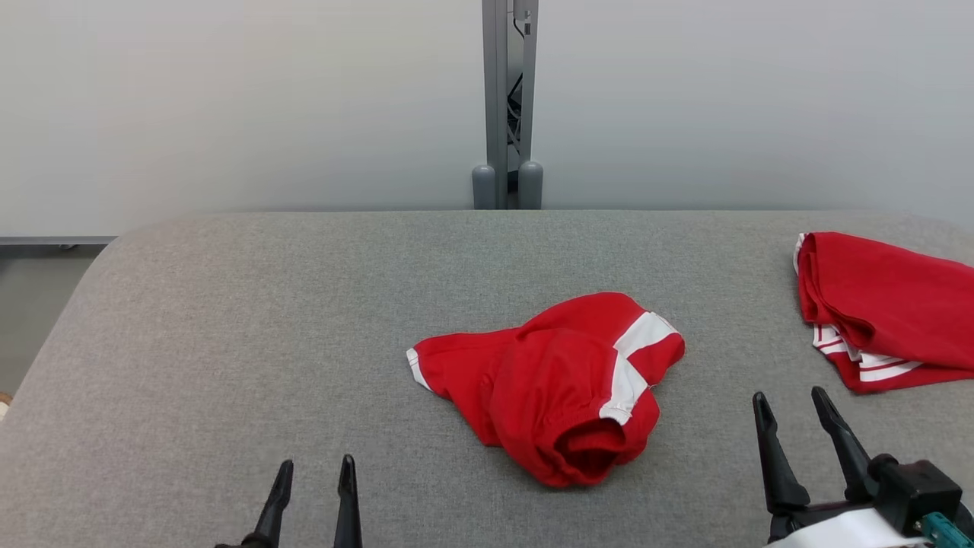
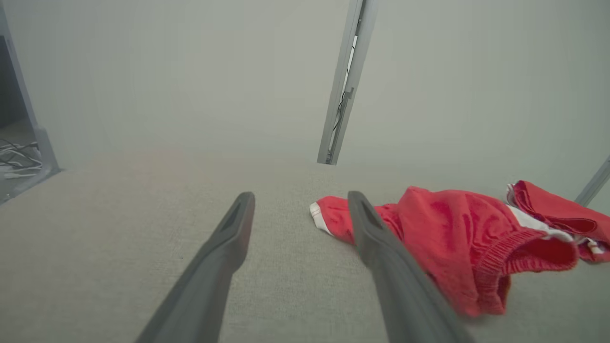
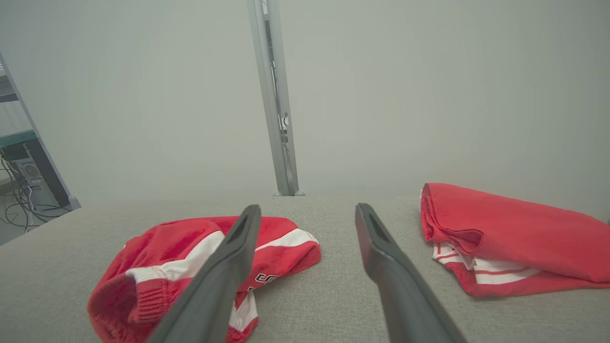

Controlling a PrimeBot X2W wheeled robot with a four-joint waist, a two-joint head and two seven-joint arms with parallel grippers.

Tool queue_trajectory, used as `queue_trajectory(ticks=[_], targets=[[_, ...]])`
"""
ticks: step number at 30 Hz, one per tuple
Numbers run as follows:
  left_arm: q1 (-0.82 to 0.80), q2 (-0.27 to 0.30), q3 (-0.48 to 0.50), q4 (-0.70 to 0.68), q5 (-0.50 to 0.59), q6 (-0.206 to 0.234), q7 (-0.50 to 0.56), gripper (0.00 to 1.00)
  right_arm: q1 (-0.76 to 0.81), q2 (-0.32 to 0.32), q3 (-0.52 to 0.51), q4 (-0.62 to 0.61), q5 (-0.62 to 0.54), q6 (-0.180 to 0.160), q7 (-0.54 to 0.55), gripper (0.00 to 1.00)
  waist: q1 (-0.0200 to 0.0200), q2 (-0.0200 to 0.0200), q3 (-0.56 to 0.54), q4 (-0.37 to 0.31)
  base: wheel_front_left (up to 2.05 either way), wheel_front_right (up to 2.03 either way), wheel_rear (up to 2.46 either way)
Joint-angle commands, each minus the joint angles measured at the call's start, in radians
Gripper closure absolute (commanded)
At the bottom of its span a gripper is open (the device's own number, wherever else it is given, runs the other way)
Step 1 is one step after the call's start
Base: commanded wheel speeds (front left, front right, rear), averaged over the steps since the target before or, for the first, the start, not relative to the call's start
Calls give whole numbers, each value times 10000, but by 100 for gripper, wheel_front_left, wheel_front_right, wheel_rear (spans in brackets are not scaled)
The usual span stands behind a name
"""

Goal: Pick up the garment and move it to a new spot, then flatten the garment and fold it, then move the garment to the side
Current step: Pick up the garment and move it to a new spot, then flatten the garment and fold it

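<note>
Two empty claws, left claw (image 1: 317, 460) and right claw (image 1: 788, 393), hang fully spread to either side of the post (image 1: 508, 106), short of it; the crumpled red garment (image 1: 555, 380) lies on the surface (image 1: 228, 342) straight before that post, probably light and limp, so pinch its ribbed waistband (image 1: 586, 443).

The red garment (image 1: 548, 380) is soft cloth. The counter (image 1: 228, 342) is rough grey cloth. The post (image 1: 494, 99) at twelve o'clock is smooth metal.
</note>
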Motion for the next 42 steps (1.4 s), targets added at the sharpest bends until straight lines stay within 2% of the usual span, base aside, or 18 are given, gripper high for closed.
queue_trajectory(ticks=[1,6,13,25,31,42], targets=[[46,-3,3,225,-56,-91,-38,0,170,-43,-12,36,68,-3,-6,0,0,0,-52,7,0,0,0],[21,-118,-56,633,-268,-228,-38,0,268,-46,71,67,128,-3,-6,0,0,0,-102,-46,0,0,0],[-176,-166,168,432,7,-218,-38,0,86,-46,86,85,31,-3,-6,0,0,0,-81,-113,0,0,0],[-210,-206,320,-121,1490,-301,-38,0,127,-45,110,-2,-67,-3,-6,0,0,0,-93,-216,0,0,0],[-318,-222,361,-593,2074,-591,-39,0,238,-45,135,-186,-190,-3,-6,0,0,0,-73,-229,0,0,0],[-390,-280,645,-390,2059,-627,-39,0,362,-45,263,-356,-161,-3,-6,0,0,0,-29,-324,0,0,0]])
